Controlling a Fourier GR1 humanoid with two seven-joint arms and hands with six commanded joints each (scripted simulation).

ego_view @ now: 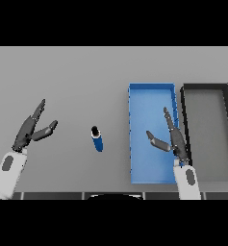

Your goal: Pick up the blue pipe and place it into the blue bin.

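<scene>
The blue pipe (97, 140) lies alone on the worktop (72, 77), near its front edge. No hand has it yet. The right hand (173, 139) hangs over the blue bin (151, 90), fingers spread. The left hand (31, 129) is also spread. Next, I think, a hand must reach the pipe and close round it.

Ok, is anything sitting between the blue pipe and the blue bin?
Nothing visible. The blue pipe lies on bare table left of the blue bin. The right hand hovers open over the bin's right side, off the direct path.
</scene>
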